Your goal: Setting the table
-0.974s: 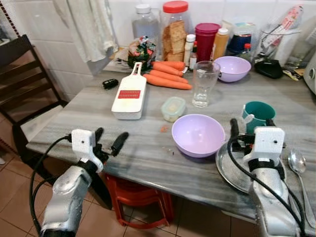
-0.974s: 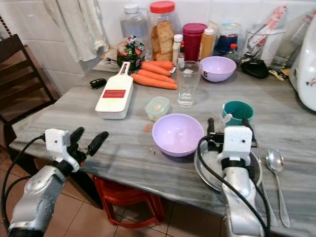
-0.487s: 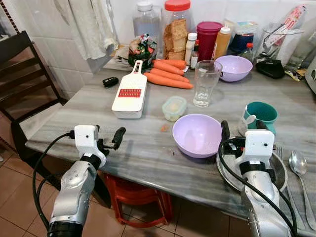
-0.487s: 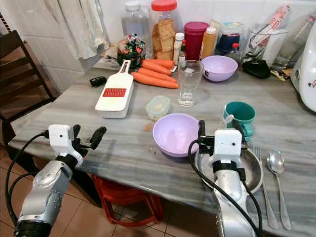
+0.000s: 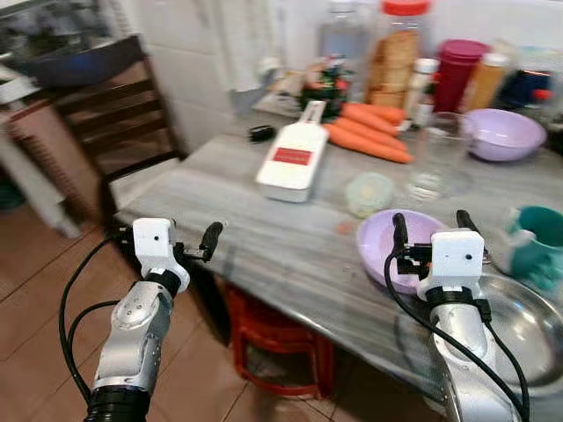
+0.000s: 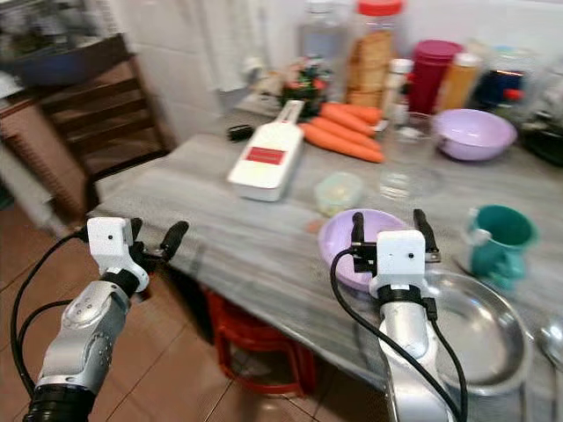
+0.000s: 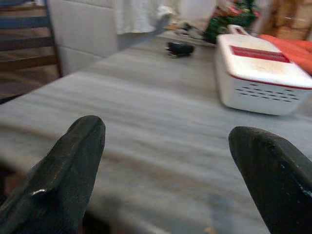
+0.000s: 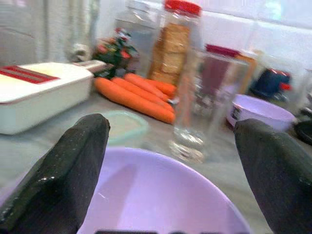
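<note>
A light purple bowl stands near the table's front edge, with a steel plate to its right and a teal mug behind the plate. My right gripper is open and hovers at the bowl's near right rim. In the right wrist view the bowl lies low between the two fingers. My left gripper is open and holds nothing, just off the table's left front corner. Its wrist view looks along the grey tabletop.
Further back stand a clear glass, a small lidded container, a white slicer, carrots, a second purple bowl and several jars. A dark chair is at the left. A red stool sits under the table.
The whole view has swung left and blurred, so the camera moved. My right gripper has shifted from over the steel plate to the purple bowl's rim. The left gripper stays by the table corner.
</note>
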Controlling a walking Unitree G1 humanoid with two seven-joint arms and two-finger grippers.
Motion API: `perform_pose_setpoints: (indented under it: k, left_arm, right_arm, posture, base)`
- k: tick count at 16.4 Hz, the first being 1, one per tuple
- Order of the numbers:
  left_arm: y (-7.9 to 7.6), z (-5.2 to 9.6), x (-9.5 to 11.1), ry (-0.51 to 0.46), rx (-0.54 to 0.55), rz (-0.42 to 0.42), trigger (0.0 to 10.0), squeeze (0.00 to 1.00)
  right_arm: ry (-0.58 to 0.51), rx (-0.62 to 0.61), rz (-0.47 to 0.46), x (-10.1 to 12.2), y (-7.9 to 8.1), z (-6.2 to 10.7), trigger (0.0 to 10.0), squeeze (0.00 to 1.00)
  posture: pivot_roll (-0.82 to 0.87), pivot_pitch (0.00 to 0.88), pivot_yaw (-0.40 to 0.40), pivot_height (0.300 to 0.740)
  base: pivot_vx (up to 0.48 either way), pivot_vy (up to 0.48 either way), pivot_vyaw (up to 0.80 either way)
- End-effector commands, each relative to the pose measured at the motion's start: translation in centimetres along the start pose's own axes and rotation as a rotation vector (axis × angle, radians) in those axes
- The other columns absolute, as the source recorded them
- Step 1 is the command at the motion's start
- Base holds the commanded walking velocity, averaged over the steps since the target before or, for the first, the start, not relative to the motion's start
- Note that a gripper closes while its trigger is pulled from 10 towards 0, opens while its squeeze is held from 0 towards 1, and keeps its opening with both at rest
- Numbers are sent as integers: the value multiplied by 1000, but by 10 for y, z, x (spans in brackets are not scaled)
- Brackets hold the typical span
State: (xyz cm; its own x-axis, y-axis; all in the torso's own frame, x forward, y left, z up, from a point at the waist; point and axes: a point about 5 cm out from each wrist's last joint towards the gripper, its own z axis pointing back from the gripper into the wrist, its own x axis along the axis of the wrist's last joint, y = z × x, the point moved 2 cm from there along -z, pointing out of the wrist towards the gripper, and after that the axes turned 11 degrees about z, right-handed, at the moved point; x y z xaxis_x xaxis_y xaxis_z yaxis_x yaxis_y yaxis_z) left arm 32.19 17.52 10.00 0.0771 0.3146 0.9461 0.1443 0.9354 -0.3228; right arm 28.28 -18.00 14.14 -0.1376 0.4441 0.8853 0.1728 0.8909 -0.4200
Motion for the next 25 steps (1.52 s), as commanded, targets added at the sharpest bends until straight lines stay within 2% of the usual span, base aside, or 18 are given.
perform_pose_setpoints:
  k: [1,7,11,22,25]
  left_arm:
    - [5,-2,6,-20,23,-16,10000,0]
    - [12,1,3,-24,77,-25,10000,0]
    - [16,4,-6,2,119,-88,10000,0]
    - [19,1,-10,-15,165,-117,10000,0]
    - [20,1,-12,-14,179,-123,10000,0]
  right_arm:
    - [-58,1,0,14,2,-3,10000,0]
    - [-95,80,-1,21,16,-2,10000,0]
    - [-94,112,-3,19,21,0,10000,0]
    - [-93,126,-14,17,23,-1,10000,0]
    - [-92,128,-24,17,24,-1,10000,0]
  posture:
    - [-34,0,83,740]
    - [-27,0,74,740]
    - [-26,0,73,740]
    - [-29,0,72,740]
    - [-28,0,71,740]
  base:
    - [0,0,800]
    - [0,0,800]
    - [0,0,800]
    - [0,0,789]
    - [0,0,0]
